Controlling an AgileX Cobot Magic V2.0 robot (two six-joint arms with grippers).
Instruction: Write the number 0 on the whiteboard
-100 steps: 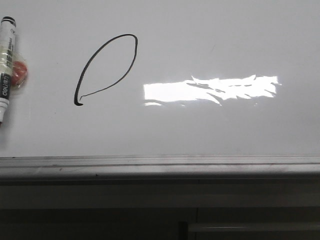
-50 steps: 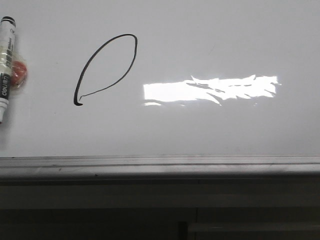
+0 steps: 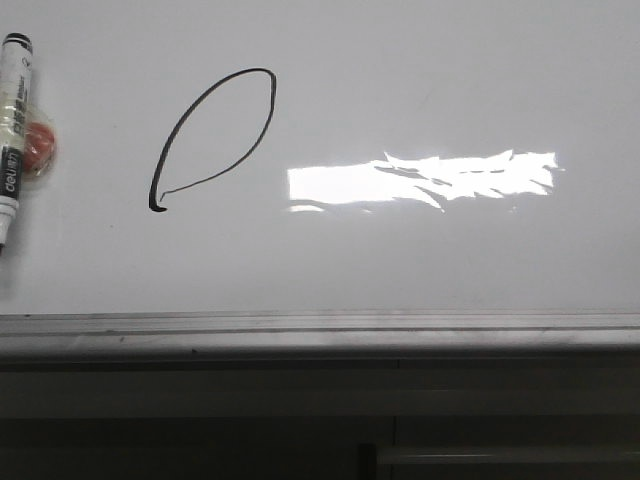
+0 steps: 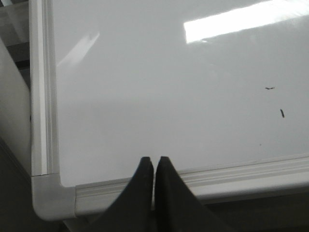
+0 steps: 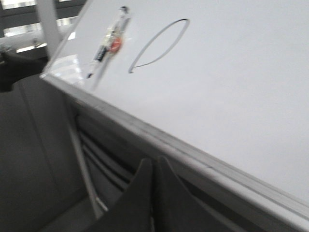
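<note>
Both grippers, left and right, hang with jaws pressed together, empty, off the whiteboard; the zero sits at its ten o'clock.

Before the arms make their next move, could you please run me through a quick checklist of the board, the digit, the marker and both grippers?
1. number 0 drawn as a closed loop on the whiteboard: ok.
2. Shape: slanted, hooked tail at lower end: not ok if a neat 0 is wanted.
3. marker lying on the board, left of the digit, apart from it: ok.
4. left gripper shut, holding nothing: ok.
5. right gripper shut, holding nothing: ok.
6. Marker cap on: cannot tell.
</note>
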